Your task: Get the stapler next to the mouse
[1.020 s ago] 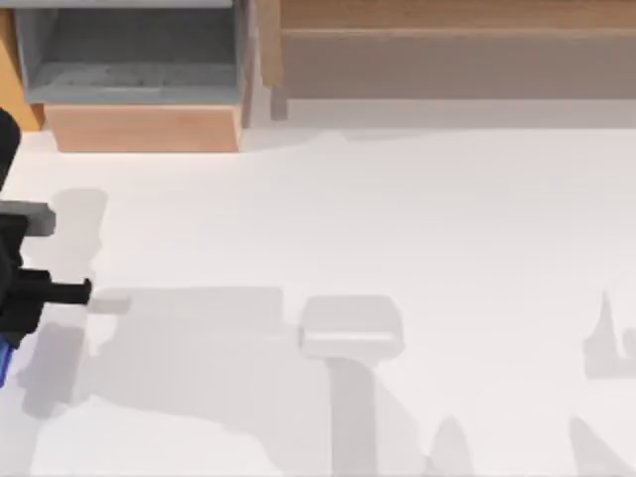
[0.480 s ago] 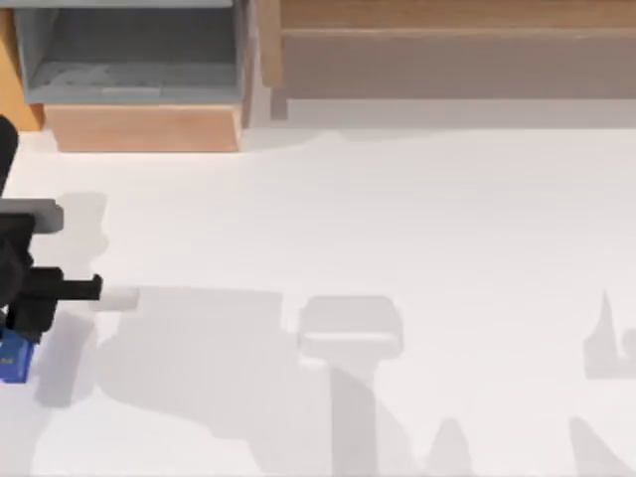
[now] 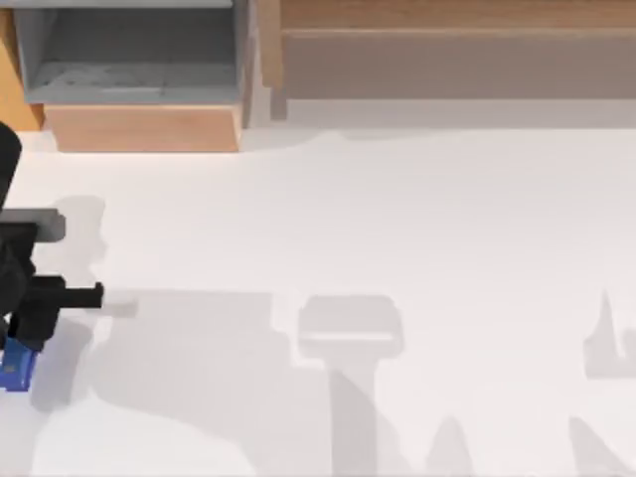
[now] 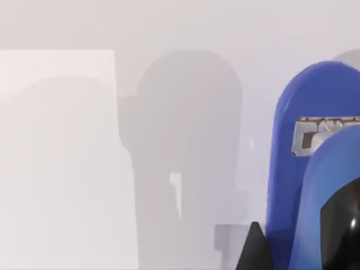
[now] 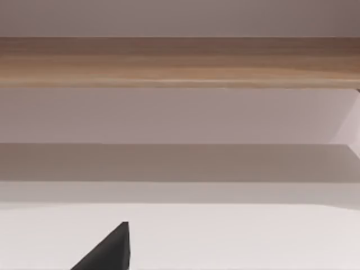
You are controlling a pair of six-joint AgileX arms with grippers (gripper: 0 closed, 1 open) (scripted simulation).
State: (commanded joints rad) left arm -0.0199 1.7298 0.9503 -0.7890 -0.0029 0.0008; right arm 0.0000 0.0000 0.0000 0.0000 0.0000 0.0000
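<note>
Stapler (image 3: 15,366) at table's (image 3: 397,219) left edge, held in left pincer (image 3: 22,338)

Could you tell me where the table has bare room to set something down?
The white table lies bare from its middle to its right edge, bordered by the wooden ledge and grey drawer behind. The left edge is crowded: the left gripper and blue stapler sit there.

One blue stapler (image 3: 16,364), one grey open box (image 3: 129,60), one wooden shelf (image 3: 457,50).
</note>
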